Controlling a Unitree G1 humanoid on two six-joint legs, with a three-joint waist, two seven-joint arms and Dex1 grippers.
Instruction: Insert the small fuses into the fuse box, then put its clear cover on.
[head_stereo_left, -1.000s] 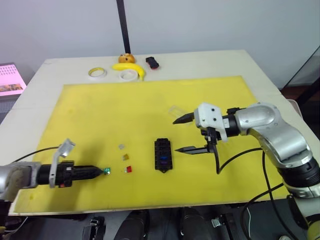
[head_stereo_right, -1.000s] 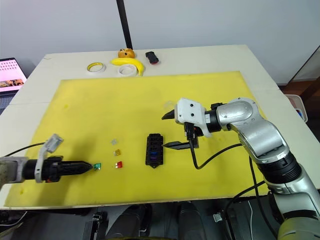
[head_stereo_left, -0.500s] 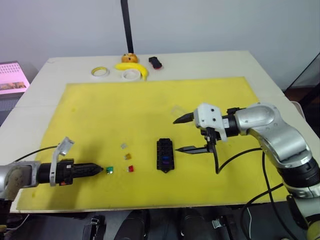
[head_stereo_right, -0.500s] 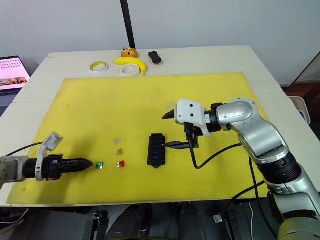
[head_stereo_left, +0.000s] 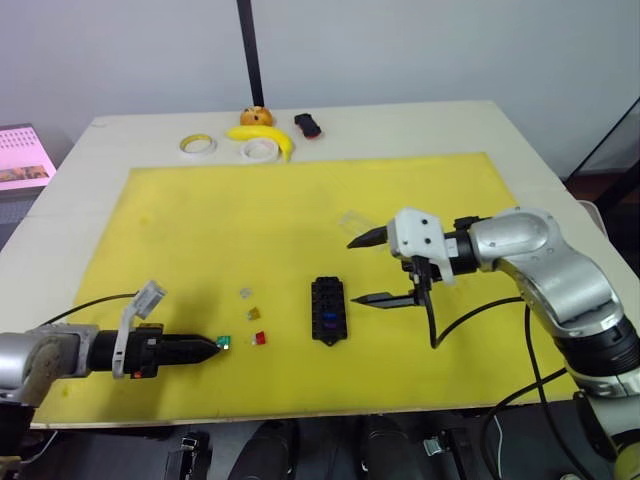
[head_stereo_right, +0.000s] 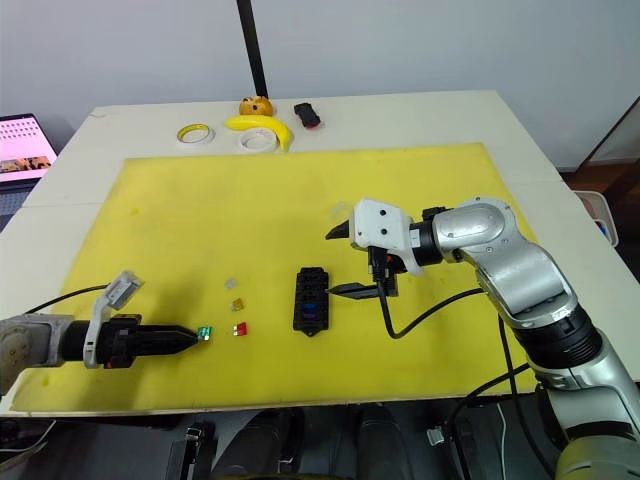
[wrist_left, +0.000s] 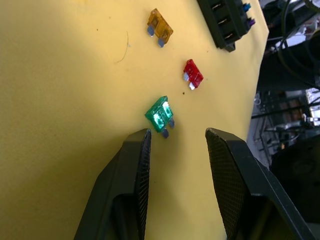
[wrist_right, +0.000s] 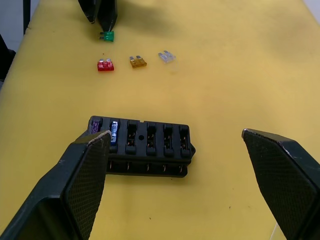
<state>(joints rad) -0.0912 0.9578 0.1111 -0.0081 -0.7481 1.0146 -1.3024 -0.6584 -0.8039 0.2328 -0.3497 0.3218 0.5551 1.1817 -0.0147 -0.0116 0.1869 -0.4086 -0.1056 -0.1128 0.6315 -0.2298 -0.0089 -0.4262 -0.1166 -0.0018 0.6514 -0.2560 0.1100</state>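
My left claw (wrist_left: 174, 140) lies low over the yellow mat (head_stereo_left: 300, 200) with its 2 fingers spread, and the teal fuse (wrist_left: 159, 114) lies flat just ahead of the tips, a little nearer the one finger than the other, not yet pinched. I judge this to be the pickup of the next fuse: the next move calls for easing forward until the fuse sits between the pads, then closing gently on its small plastic body without flicking it away. Just beyond the teal one lies the red fuse (wrist_left: 192, 74), then the amber fuse (wrist_left: 160, 27), and farther on a pale grey fuse (wrist_right: 166, 56), all loose and flat on the mat. Past them sits the fuse box (head_stereo_left: 326, 310), a black block with a single row of slots; a blue fuse (wrist_right: 114, 128) and a purple fuse (wrist_right: 96, 125) already stand in its end slots, so I reckon 4 remain. My right claw (head_stereo_left: 366, 269) hovers just beside the box's far side, fingers wide apart and holding nothing. Farther off, behind that claw, the clear cover (head_stereo_left: 351, 218) lies on the mat, barely visible.
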